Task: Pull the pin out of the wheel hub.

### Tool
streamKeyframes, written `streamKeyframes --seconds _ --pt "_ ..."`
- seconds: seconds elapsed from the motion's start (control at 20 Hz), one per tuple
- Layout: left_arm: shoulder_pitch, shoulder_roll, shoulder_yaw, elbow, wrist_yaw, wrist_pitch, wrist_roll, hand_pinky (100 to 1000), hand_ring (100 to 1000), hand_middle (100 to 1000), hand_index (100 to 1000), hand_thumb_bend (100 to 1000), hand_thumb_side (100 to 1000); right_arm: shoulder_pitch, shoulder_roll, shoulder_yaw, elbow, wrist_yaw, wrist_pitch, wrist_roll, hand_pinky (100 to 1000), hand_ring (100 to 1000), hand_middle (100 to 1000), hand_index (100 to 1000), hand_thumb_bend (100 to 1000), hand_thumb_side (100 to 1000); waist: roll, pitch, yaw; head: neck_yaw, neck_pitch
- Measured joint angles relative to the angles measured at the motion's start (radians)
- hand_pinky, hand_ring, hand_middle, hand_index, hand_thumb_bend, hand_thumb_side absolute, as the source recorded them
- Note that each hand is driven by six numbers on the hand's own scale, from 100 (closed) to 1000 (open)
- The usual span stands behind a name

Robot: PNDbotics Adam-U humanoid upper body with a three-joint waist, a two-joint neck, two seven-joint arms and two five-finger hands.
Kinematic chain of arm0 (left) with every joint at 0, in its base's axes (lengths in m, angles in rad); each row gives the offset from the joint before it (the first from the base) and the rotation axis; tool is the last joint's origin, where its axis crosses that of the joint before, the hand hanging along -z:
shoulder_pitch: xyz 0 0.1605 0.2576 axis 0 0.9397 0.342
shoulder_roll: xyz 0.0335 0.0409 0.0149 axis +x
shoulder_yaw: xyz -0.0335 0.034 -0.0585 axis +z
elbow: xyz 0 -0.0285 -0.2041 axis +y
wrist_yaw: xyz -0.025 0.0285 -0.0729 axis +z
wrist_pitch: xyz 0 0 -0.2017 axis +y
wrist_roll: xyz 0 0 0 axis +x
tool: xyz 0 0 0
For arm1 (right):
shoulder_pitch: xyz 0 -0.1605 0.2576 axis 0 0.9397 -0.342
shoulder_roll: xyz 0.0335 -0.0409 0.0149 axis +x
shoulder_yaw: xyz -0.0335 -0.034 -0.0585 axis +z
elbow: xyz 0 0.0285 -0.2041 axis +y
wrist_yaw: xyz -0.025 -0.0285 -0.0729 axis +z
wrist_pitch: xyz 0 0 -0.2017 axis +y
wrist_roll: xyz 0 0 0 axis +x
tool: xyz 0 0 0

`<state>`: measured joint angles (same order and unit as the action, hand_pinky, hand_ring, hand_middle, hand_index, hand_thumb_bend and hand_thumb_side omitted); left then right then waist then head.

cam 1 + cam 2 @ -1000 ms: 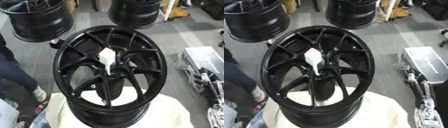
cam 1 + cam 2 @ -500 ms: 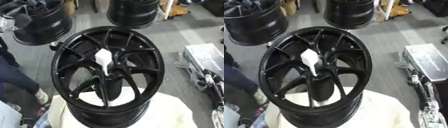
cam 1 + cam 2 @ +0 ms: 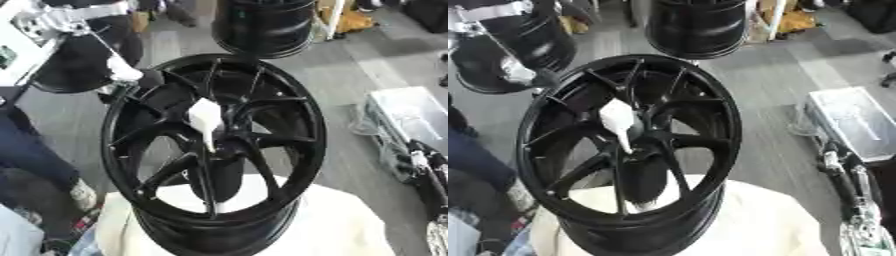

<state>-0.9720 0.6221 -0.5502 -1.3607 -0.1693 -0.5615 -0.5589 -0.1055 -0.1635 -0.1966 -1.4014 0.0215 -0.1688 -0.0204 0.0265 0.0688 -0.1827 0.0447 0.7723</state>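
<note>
- Left eye view: a black wheel hub (image 3: 214, 150) stands tilted on a cream-covered surface (image 3: 332, 225), its spokes meeting at the centre. A white pin (image 3: 206, 120) sticks out of that centre, its broad head uppermost and its narrow end down in the hub. At the upper left a silver and white arm (image 3: 61, 20) comes in; I cannot tell whether its robot hand is spread or curled, as the end is blurred. At lower right, the dark right robot hand (image 3: 429, 175) hangs by the edge, fingers unclear.
- Right eye view: a second black wheel (image 3: 697, 25) stands on the grey floor beyond the hub. A clear plastic box (image 3: 855, 122) lies at right.
</note>
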Motion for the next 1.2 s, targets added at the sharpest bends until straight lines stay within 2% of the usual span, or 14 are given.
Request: streamKeyframes --seconds 0.3,0.6,1.05,1.2 --pt "-0.004 -0.040 -0.039 0.032 -0.090 0.001 -0.001 837 813 830 893 563 496 -0.001 0.000 0.001 0.000 0.000 0.002 0.003 733 754 829 832 100 662 0.004 0.000 -0.007 0.006 0.000" --pt "-0.004 -0.062 -0.045 0.070 -0.137 0.001 -0.001 835 801 814 886 569 527 -0.003 0.000 0.004 0.000 0.000 0.003 0.006 733 754 830 832 100 664 0.003 0.000 -0.012 0.010 0.000" --pt "0.014 -0.069 -0.072 0.122 -0.236 0.001 -0.001 829 780 785 866 575 526 -0.006 0.001 0.006 0.000 0.000 0.002 0.007 734 754 830 832 100 667 0.003 0.000 -0.015 0.015 0.000" --pt "0.020 -0.069 -0.079 0.128 -0.254 0.001 -0.001 822 767 768 851 554 500 -0.006 0.001 0.006 0.000 0.000 0.002 0.008 734 754 830 832 100 669 0.003 0.000 -0.015 0.015 0.000"
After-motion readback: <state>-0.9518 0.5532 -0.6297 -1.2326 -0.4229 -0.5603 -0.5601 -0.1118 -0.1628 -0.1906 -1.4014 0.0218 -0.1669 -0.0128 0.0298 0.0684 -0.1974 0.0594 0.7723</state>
